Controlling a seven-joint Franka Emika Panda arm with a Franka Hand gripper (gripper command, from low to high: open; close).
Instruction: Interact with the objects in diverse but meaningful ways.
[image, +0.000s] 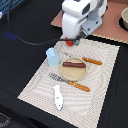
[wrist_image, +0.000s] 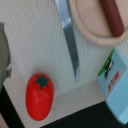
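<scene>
The wrist view shows the red tomato (wrist_image: 39, 96), glossy with a green star stem, beside the knife (wrist_image: 69, 37); jaws' state cannot be told.

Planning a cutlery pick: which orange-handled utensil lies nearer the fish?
The fork, between the wooden plate and the fish; the knife lies beyond the plate.

one tomato (wrist_image: 39, 96), one sausage (image: 73, 64), one fish (image: 58, 97), one milk carton

Sausage (image: 73, 64) on plate (image: 75, 73), centre mat (image: 40, 82)
</scene>
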